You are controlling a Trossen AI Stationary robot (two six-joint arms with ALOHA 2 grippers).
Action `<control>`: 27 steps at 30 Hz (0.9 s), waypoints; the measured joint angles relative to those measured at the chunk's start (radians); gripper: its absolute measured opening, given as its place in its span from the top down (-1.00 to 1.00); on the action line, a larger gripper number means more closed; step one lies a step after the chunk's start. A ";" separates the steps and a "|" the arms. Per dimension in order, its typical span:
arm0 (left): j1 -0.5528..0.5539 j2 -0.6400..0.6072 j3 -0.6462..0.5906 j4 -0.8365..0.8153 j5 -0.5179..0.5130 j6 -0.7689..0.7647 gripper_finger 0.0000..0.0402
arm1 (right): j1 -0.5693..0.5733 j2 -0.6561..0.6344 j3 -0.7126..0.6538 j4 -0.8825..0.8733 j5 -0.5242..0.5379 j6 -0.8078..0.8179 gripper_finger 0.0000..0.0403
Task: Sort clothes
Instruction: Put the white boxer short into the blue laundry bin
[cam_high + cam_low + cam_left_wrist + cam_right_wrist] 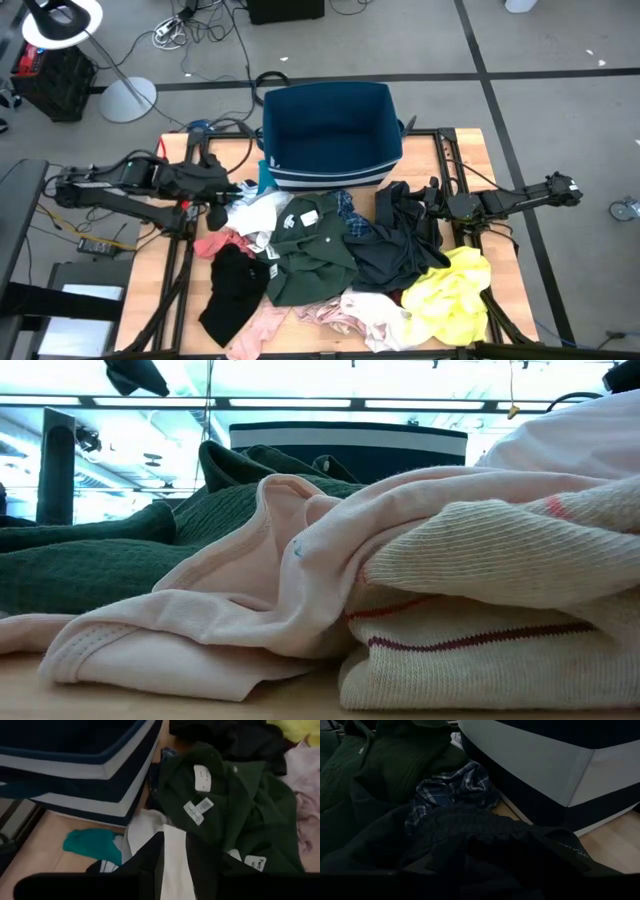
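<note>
A white garment (170,865) lies below the left gripper's (216,212) fingers at the pile's left edge. The right gripper (432,207) is held wide over a black garment (400,240); whether it is touched cannot be told. Beyond, the navy bin (330,135) is seen, partly hidden by clothes (330,265).

Left gripper (222,205) is raised above white cloth (258,212). Right gripper (432,203) is held over black fabric (400,240). The blue plaid piece (451,790) peeks out, mostly covered. The desk's (150,270) front edge is cut off.
</note>
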 joint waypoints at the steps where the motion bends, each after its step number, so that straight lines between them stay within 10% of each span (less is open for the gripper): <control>1: 0.000 0.007 0.000 -0.007 0.000 0.000 0.58 | 0.000 0.000 0.000 0.000 0.000 0.000 -0.07; 21: -0.006 0.193 -0.007 -0.001 0.027 -0.051 0.21 | 0.000 0.000 0.000 0.000 0.000 0.000 -0.07; 27: -0.006 0.188 -0.171 0.136 -0.006 -0.034 0.22 | 0.000 0.000 0.000 0.000 0.000 0.000 -0.07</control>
